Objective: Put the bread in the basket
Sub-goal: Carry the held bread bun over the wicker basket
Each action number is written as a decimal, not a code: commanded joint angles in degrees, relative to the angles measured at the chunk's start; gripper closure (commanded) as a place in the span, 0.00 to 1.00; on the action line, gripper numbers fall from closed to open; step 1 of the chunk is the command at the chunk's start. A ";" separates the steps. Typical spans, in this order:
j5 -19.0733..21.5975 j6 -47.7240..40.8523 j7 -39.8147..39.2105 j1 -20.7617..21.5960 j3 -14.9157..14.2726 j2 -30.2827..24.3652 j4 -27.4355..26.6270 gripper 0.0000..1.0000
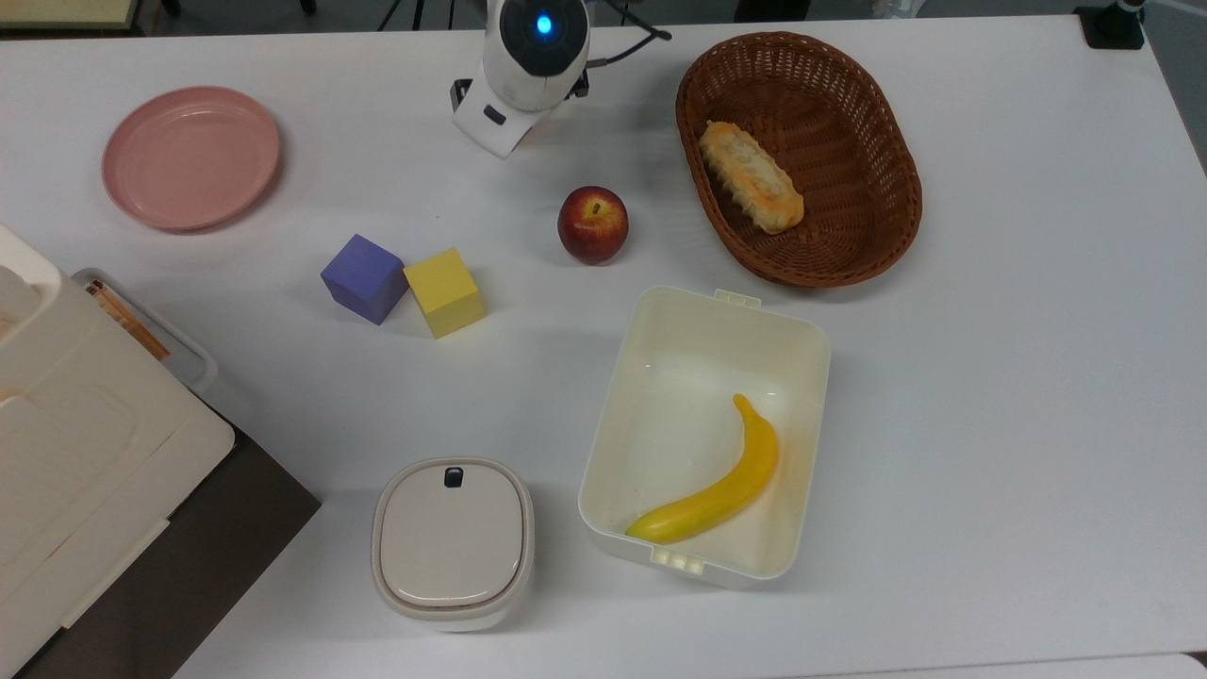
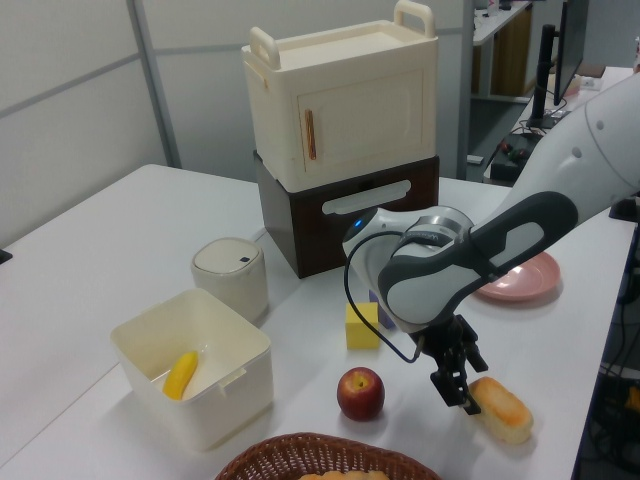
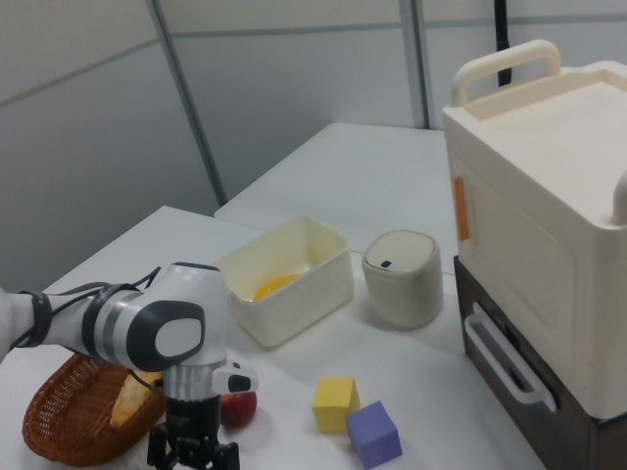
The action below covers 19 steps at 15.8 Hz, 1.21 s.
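Gripper [image 2: 458, 392] low over the table, jaws spread w/ nothing between them yet, one tip just touching or nearly touching the bread [image 2: 498, 409]. Bread on the table just to the left view's right of the tips, long axis running near-right to far-left in the left view. Basket [image 1: 798, 158] well apart, toward the top view's right, already holding a longer ridged loaf [image 1: 750, 176]; apple [image 2: 360, 392] between.

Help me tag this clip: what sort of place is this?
Probably a robotics lab or office: a white table set with toy food like the banana and apple, plus partition walls behind.
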 commanded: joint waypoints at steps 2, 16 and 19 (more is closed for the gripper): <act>0.62 1.03 1.05 0.88 -0.14 1.63 -0.04 0.33; 2.45 -8.45 1.93 1.75 0.47 0.94 18.57 1.00; 9.38 -8.91 4.21 2.81 0.47 0.85 24.65 1.00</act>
